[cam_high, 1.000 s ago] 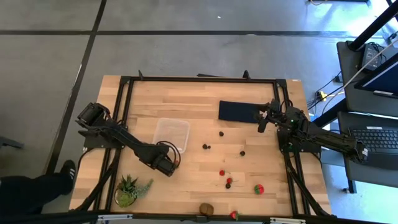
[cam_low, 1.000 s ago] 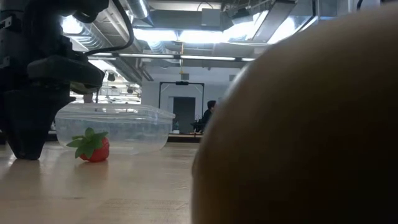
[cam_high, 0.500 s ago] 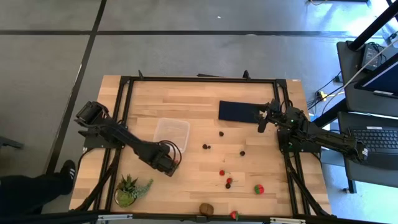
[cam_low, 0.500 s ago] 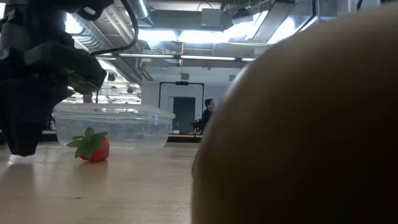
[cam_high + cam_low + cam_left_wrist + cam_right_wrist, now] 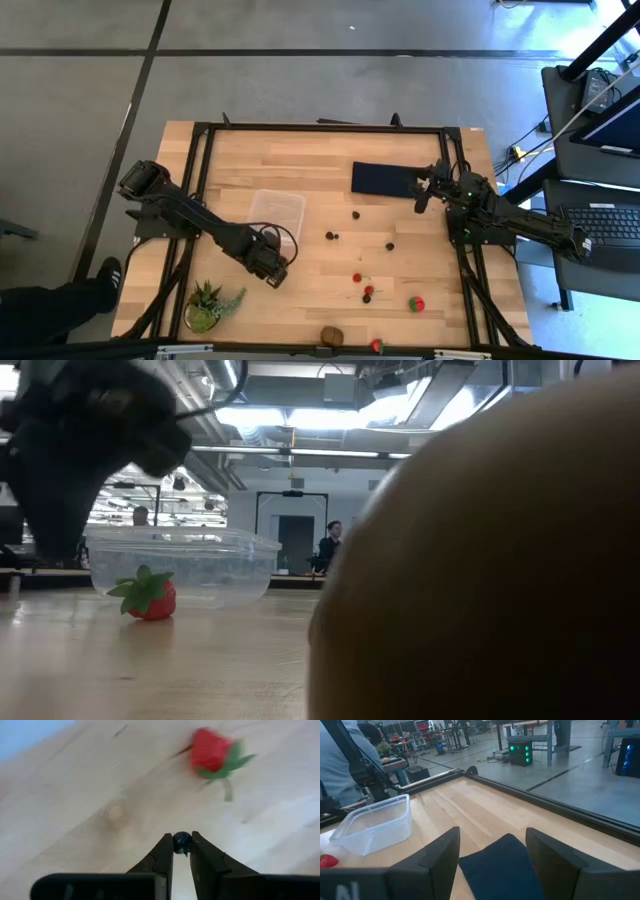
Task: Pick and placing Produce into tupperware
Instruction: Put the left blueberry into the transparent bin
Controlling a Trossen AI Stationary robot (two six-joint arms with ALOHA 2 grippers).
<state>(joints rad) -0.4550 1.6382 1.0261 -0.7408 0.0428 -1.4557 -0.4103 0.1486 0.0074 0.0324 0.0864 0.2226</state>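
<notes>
The clear tupperware (image 5: 276, 214) sits empty mid-bench, the left hand (image 5: 274, 272) just beside its near corner pinching a dark berry (image 5: 181, 840), right hand (image 5: 421, 194) spread over the blue mat (image 5: 381, 179).

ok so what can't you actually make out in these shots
- Low view: a big brown out-of-focus fruit right at the lens hides most of the table; its kind is unclear.
- Low view: the left arm is a dark blur, its hand not distinguishable.
- High view: the left hand covers the dark berry it grips; only the left wrist view shows it.
- Left wrist view: the strawberry is blurred.
</notes>
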